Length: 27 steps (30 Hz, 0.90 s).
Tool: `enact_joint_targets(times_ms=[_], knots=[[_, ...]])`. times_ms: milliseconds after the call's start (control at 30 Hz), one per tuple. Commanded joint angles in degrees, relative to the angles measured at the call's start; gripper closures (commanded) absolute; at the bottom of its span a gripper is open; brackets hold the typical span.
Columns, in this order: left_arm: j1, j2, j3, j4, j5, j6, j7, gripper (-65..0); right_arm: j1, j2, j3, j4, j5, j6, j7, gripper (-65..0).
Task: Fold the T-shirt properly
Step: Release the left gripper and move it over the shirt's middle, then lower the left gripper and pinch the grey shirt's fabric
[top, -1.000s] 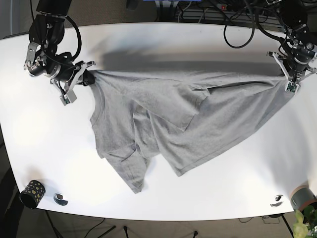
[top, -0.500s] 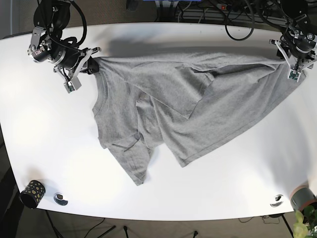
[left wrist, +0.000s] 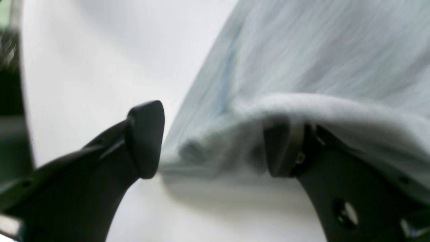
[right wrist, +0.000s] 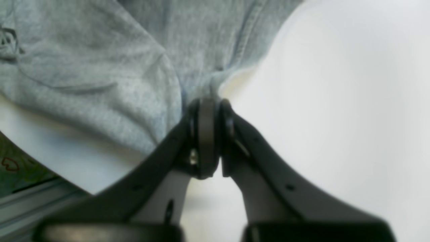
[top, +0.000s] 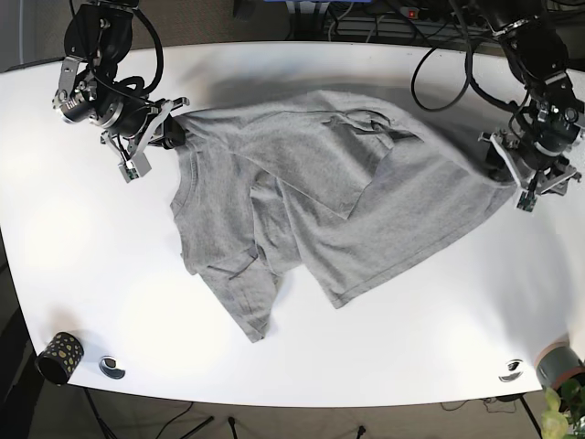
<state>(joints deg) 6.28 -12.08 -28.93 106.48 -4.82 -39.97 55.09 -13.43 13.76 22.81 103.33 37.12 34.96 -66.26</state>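
Fabric of the grey T-shirt (top: 347, 197) is lying between my spread left gripper (left wrist: 215, 141); my right gripper (right wrist: 208, 111) is pinching its edge, so only that one is holding the shirt.

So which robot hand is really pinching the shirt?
The right hand, shut tight on the grey shirt at its corner. The left hand is open, with cloth only draped over one finger.

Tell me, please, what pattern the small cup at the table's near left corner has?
The small black cup has pale dots, seen best in the base view.
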Motion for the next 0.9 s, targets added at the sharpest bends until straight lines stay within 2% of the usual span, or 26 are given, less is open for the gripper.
enact_joint_targets(times_ms=[0,67,233,367,500,700,867], knots=[[-2.11,-2.12,2.33,0.82,-4.63,-0.03,3.42,-42.1,0.9,0.7,0.36,0.8,0.55,0.07,0.81,0.0],[-4.31,-2.56,4.27,0.82,-9.55,-0.03,6.49,-42.1,1.17,0.7,0.36,0.8,0.55,0.07,0.81,0.0],[-8.53,-2.56,7.87,0.82,-16.59,-0.03,12.21,-42.1,2.05,0.7,0.45,0.72,0.55,0.07,0.81,0.0],[-12.57,-1.42,10.95,-1.55,-14.48,-0.03,12.12,-42.1,2.22,0.7,0.45,0.72,0.55,0.07,0.81,0.0],[-19.16,1.31,12.53,-10.26,-11.05,-0.03,11.33,-42.1,2.31,0.7,0.53,0.72,0.55,0.07,0.81,0.0],[-30.68,3.33,16.4,-33.47,-6.83,-0.03,-1.07,-42.1,2.31,0.7,0.53,0.72,0.55,0.07,0.81,0.0],[-39.56,3.5,19.13,-50.52,-6.48,-0.03,-8.89,-42.1,2.31,0.61,0.27,0.63,0.55,0.07,0.81,0.0]])
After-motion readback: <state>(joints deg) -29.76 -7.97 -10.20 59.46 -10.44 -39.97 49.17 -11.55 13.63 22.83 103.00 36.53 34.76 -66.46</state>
